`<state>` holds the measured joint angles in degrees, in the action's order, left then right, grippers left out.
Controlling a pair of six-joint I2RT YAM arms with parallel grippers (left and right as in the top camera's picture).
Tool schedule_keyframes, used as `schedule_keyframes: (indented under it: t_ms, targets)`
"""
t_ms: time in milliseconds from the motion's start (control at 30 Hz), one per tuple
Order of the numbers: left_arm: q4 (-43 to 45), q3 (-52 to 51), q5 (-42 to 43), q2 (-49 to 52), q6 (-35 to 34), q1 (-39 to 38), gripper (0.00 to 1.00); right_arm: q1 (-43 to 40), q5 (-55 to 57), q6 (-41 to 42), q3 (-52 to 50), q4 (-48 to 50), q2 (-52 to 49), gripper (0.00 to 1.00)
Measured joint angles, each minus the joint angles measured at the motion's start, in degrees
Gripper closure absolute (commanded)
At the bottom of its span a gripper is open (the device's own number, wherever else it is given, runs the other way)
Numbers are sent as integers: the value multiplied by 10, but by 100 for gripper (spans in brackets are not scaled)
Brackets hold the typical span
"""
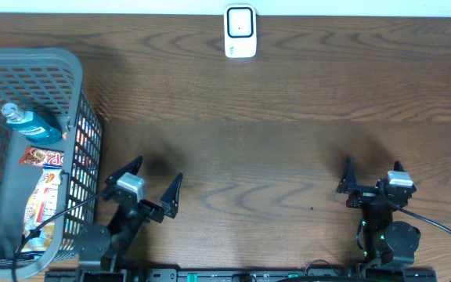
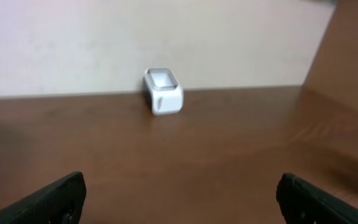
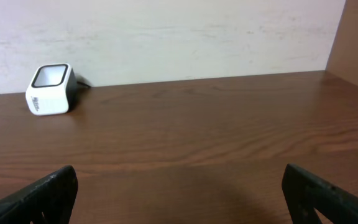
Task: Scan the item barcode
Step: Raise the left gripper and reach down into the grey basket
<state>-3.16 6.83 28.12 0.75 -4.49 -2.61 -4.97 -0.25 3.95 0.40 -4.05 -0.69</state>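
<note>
The white barcode scanner [image 1: 240, 31] stands at the table's far edge, its window facing up; it also shows in the left wrist view as the scanner [image 2: 163, 91] and in the right wrist view as the scanner [image 3: 50, 89]. Items lie in the grey basket [image 1: 77, 86] at the left: a blue bottle [image 1: 34, 125] and an orange snack packet [image 1: 44, 157]. My left gripper [image 1: 156, 172] [image 2: 180, 183] is open and empty beside the basket, near the front edge. My right gripper [image 1: 373, 168] [image 3: 180, 174] is open and empty at the front right.
A second, paler packet [image 1: 41, 204] lies lower in the basket. A wall runs behind the scanner. Bare brown wood [image 1: 272, 141] spans the table between the grippers and the scanner.
</note>
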Motion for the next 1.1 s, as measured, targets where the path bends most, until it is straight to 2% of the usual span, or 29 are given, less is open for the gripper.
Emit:
schedule_keyframes:
  t_ms: [200,733,833,933,1100]
  targets:
    - [2,73,20,51,-26,0,2,0,0,0,0,0,0,1]
    - [-3,346,99,377,-97,0,2,0,0,0,0,0,0,1]
    - [8,367,144,409,-108,0,2,0,0,0,0,0,0,1]
    - [-36,370,207,425,-111,0,2,0,0,0,0,0,0,1]
    - [-45,370,252,455,-121,0,2,0,0,0,0,0,0,1]
